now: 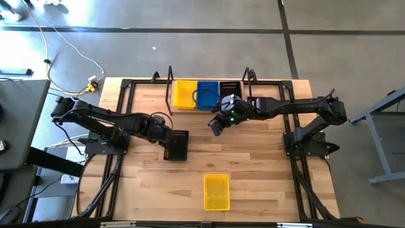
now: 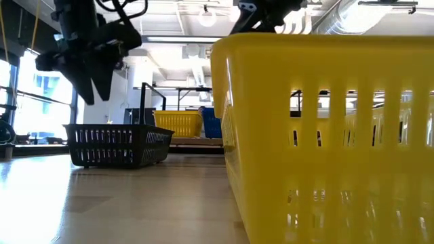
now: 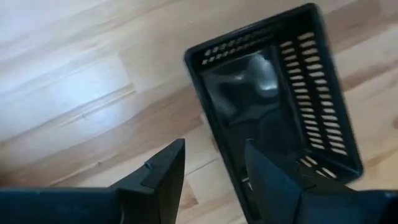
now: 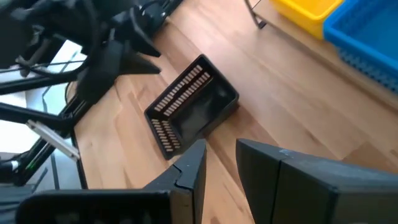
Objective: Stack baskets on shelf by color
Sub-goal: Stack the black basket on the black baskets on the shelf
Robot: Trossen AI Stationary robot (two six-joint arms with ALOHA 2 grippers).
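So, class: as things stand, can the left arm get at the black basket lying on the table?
Probably yes. The left end effector hangs open just above the black basket, with nothing between them.

Yellow baskets (image 1: 184,94): two stacks/singles visible; blue (image 1: 207,95): one; black (image 1: 176,145): two.

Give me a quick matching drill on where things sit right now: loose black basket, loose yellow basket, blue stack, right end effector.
Things:
1. black basket
2. yellow basket
3. blue baskets
4. right end effector

Places:
A. on the shelf, between the yellow and black stacks
B. on the table's near middle, alone
C. under the open left end effector
D. above bare table in front of the shelf, holding nothing

Pairs: 1-C, 2-B, 3-A, 4-D
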